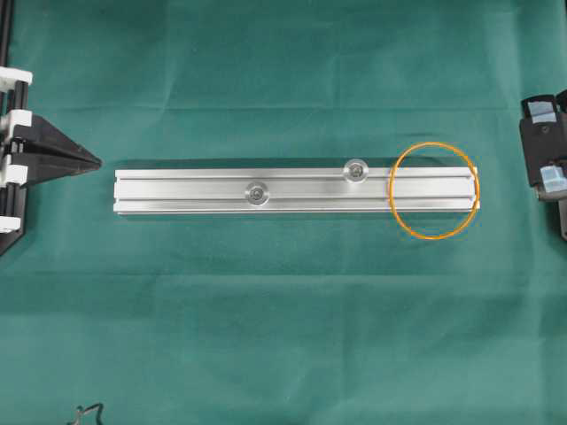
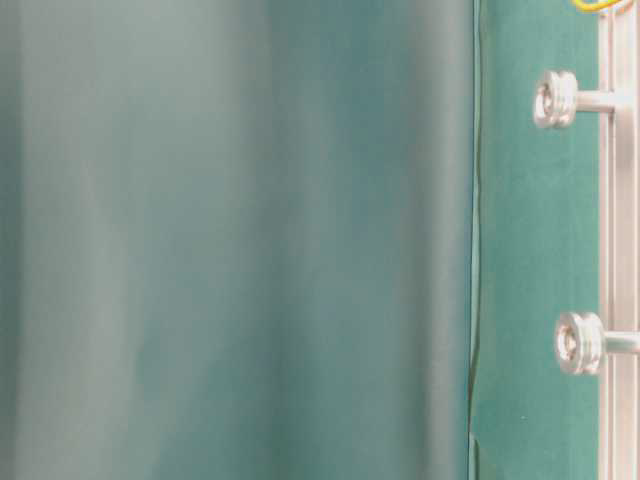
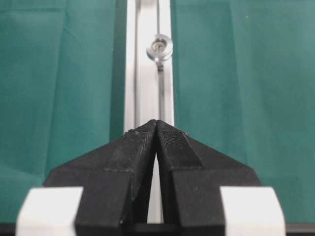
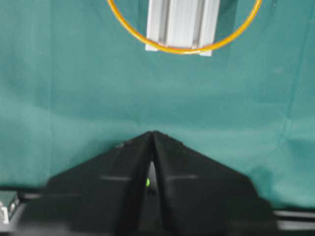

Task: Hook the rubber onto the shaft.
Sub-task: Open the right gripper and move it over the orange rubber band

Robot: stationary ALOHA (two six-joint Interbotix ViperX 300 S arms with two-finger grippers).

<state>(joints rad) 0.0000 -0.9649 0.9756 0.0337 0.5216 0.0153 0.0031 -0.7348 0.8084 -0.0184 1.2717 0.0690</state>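
The rubber [image 1: 434, 190] lies loose over the rail [image 1: 292, 190] end; it can be pushed off. Both the left gripper [image 3: 156, 123] and right gripper [image 4: 151, 133] are seen clenched, empty.

The rubber [image 1: 434, 190], a thin orange closed loop, lay flat and nearly round across the right end of the aluminium rail [image 1: 195, 191], draped over its top and spilling onto the green cloth on both sides. The two shafts [image 1: 355, 170], short flanged studs, stood upright on the rail, clear of the loop.
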